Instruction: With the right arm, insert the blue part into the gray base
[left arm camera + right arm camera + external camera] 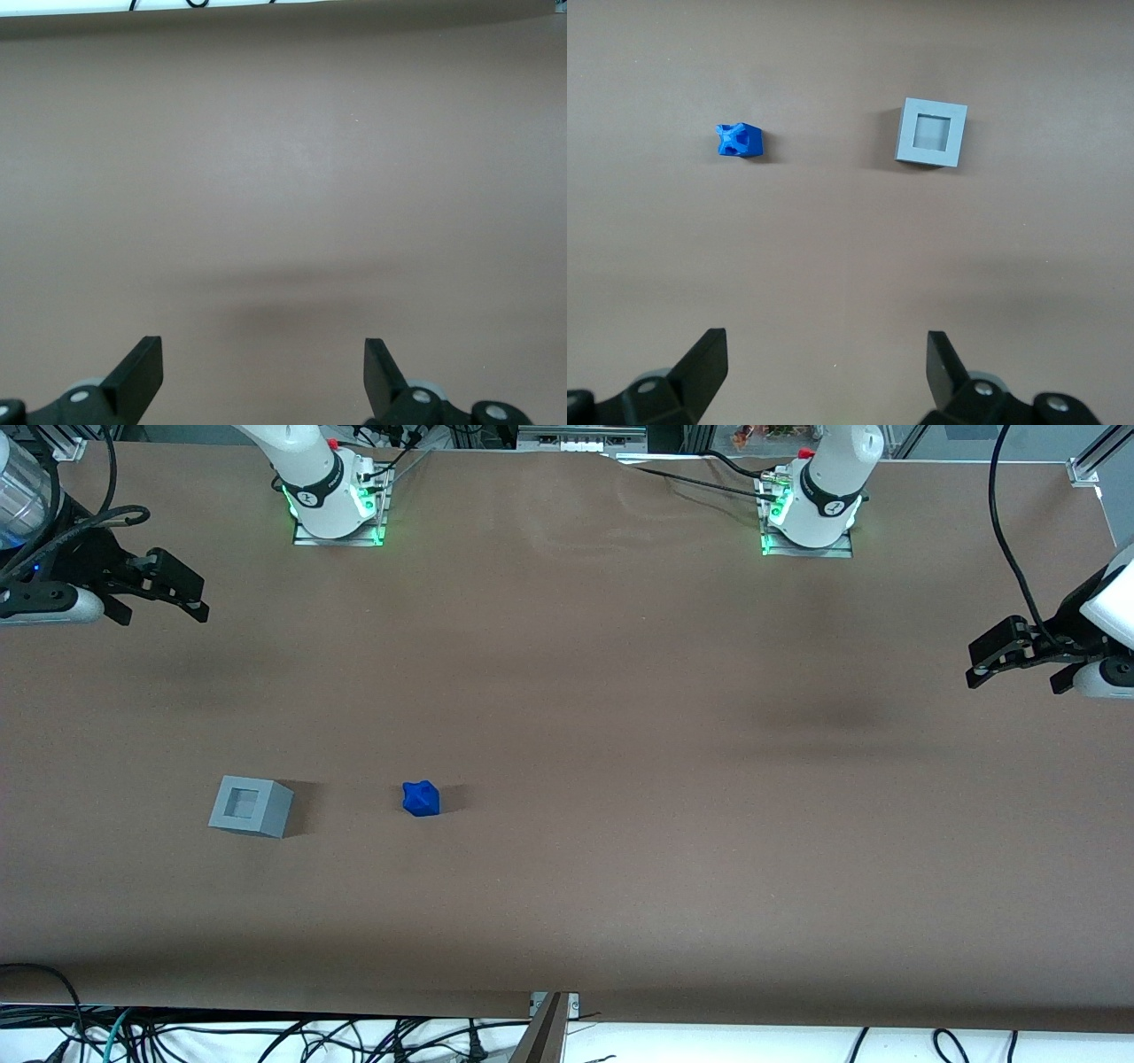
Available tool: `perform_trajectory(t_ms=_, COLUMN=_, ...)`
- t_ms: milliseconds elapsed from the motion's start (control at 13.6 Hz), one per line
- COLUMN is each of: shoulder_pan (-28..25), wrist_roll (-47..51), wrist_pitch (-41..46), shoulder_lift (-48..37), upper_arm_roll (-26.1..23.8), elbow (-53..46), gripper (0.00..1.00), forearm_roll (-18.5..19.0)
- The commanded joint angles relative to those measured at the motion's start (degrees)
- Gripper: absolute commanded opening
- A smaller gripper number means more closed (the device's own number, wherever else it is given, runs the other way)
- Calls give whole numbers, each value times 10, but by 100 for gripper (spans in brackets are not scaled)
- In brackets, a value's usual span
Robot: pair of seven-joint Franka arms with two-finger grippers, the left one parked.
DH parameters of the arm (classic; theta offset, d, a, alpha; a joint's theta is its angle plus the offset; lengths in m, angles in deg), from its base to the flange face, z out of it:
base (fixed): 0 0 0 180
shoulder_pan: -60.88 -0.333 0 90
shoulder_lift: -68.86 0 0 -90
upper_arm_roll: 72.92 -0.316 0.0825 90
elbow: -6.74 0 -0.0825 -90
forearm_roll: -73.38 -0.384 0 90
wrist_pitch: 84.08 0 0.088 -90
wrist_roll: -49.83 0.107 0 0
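Note:
The blue part lies on the brown table, apart from everything. The gray base stands beside it, toward the working arm's end, with its square recess facing up and empty. The right arm's gripper hovers at the working arm's end of the table, farther from the front camera than both objects. It is open wide and empty. In the right wrist view the gripper is well back from the blue part and the gray base, with bare table between its fingers.
The two arm bases are bolted at the table edge farthest from the front camera. The parked gripper hangs at the parked arm's end. Cables lie below the near edge.

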Motion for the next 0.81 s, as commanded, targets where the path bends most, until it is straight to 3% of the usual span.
perform_trajectory(t_ms=0, shoulder_pan=11, wrist_roll=4, wrist_pitch=-2, shoulder_lift=-21, upper_arm_roll=-11, elbow=21, gripper=99, forearm_roll=5)
perform_trajectory(t_ms=735, shoulder_pan=11, wrist_roll=13, wrist_pitch=-16, shoulder_lift=2, upper_arm_roll=-29, elbow=24, gripper=99, forearm_roll=2)
